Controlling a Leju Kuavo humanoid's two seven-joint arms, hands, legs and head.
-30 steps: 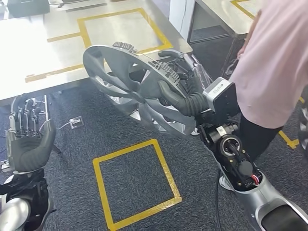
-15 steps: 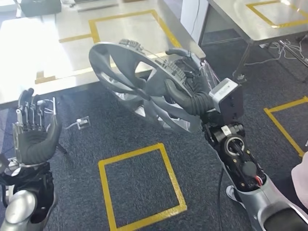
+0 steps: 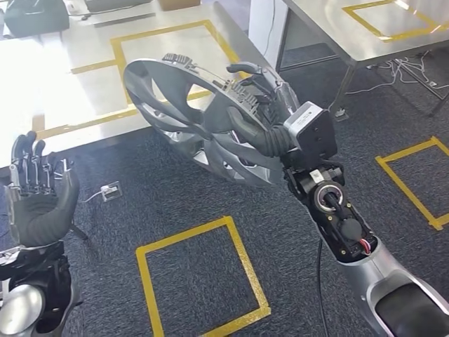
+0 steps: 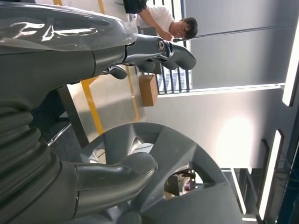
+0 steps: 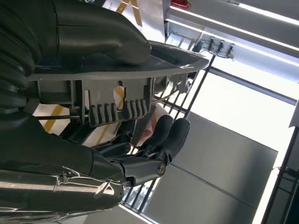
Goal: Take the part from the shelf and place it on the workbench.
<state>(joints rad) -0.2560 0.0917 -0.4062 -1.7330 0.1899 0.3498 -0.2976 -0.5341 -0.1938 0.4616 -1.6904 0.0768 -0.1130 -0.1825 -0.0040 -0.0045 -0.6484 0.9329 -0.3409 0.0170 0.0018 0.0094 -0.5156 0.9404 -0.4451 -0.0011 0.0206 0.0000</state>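
Note:
The part is a grey wheel cover [image 3: 175, 98], tilted and held in the air over the carpet by my right hand [image 3: 263, 112], whose thumb lies over its rim. In the right wrist view the rim [image 5: 116, 70] sits between the thumb and the fingers. The steel workbench [image 3: 63, 84], marked with a yellow tape rectangle, lies just beyond the cover's far edge. My left hand [image 3: 36, 200] is raised at the lower left, palm towards me, fingers up, holding nothing. The left wrist view shows the wheel cover [image 4: 183, 163] beyond the left thumb [image 4: 116, 175].
A second steel table [image 3: 370, 35] stands at the back right, with a white pillar [image 3: 264, 28] between the tables. Yellow tape squares [image 3: 196, 274] mark the dark carpet. Cables and a small metal piece [image 3: 111, 189] lie under the workbench edge. A person [image 4: 166, 23] stands far off.
The whole view has shifted, so the camera turned. The person in pink at the right is gone from the picture. My right hand still holds the wheel cover, near the workbench edge.

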